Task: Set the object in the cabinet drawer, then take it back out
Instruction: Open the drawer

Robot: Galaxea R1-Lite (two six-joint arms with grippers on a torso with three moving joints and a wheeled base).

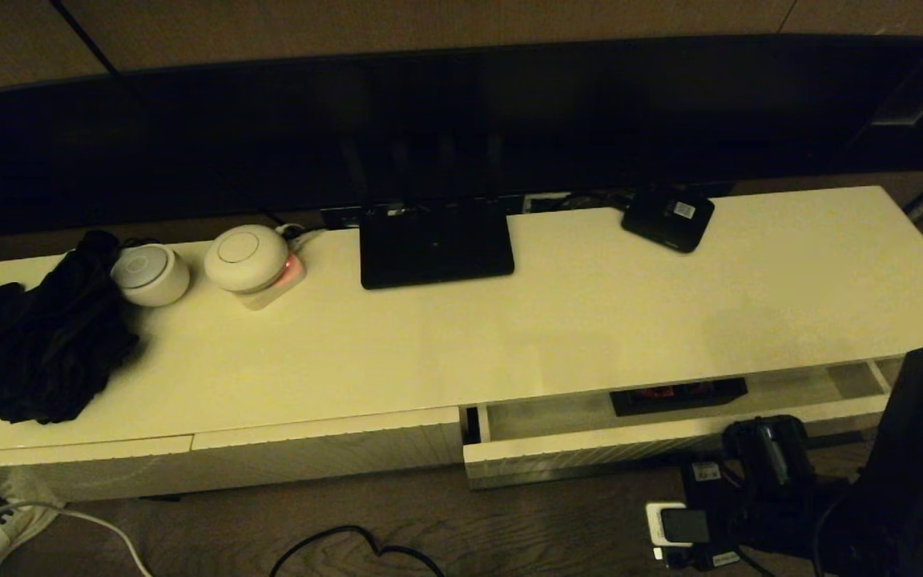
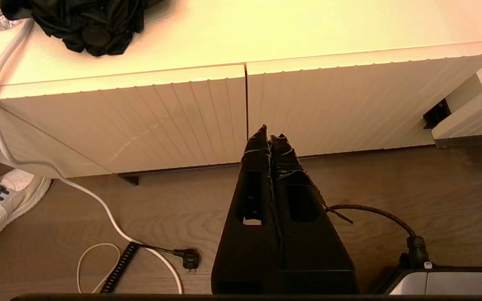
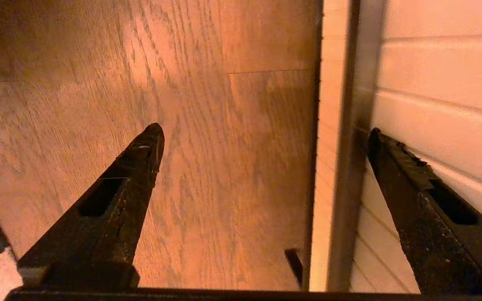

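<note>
Organiser box [image 1: 679,396], black with a glimpse of red among its contents, sits inside the cabinet drawer [image 1: 590,445], towards the back, so that only its front strip shows under the edge of the cabinet top [image 1: 590,320]. That drawer, wide and shallow with a finely ribbed cream-white front, is pulled partly out on the right half of the long low cabinet. In the head view the right gripper [image 1: 766,449] hangs low in front of the drawer's ribbed front, below and just right of the box, and holds nothing. In the right wrist view its two black fingers [image 3: 132,175] stand wide apart, one over the wooden floor [image 3: 203,146] and the other against the ribbed front. The left gripper [image 2: 269,138] is parked low before the closed ribbed drawer fronts [image 2: 174,121] on the left, its fingers pressed together and empty. On the cabinet top lie a flat black router [image 1: 436,244], a small black device with a white label [image 1: 668,218], two round white gadgets [image 1: 197,266] and a heap of black cloth [image 1: 45,336]. A white cable [image 2: 57,175] trails over the floor.
</note>
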